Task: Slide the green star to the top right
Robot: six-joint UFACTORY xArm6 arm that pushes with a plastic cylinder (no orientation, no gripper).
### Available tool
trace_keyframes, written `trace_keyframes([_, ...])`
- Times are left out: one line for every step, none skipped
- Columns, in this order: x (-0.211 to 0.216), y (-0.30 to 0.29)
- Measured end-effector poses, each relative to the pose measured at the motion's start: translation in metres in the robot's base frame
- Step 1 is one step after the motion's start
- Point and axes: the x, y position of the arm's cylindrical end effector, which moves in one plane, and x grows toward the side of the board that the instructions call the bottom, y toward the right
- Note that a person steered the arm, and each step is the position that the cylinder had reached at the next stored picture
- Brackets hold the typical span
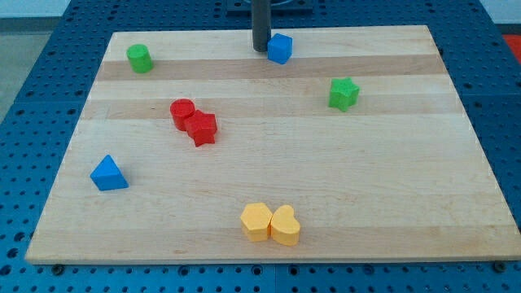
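The green star [343, 94] lies on the wooden board [326, 195] in the right half, upper part. My tip [260, 49] is near the view's top centre, touching or just left of a blue cube [280, 48]. The tip stands well to the left of and above the green star, about a hundred pixels away.
A green cylinder-like block [140, 58] sits at the top left. A red cylinder [182, 113] and a red star [202, 129] touch each other left of centre. A blue triangle [107, 174] lies at the left. A yellow hexagon [256, 221] and a yellow heart [285, 225] sit together at the bottom.
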Motion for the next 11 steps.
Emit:
trace_keyframes([0.001,-0.002])
trace_keyframes([0.017,-0.038])
trace_keyframes([0.029,-0.047])
trace_keyframes([0.029,-0.047])
trace_keyframes([0.03,-0.047])
trace_keyframes([0.066,-0.027])
trace_keyframes([0.089,0.0])
trace_keyframes([0.116,0.035])
trace_keyframes([0.139,0.069])
trace_keyframes([0.143,0.079])
trace_keyframes([0.15,0.093])
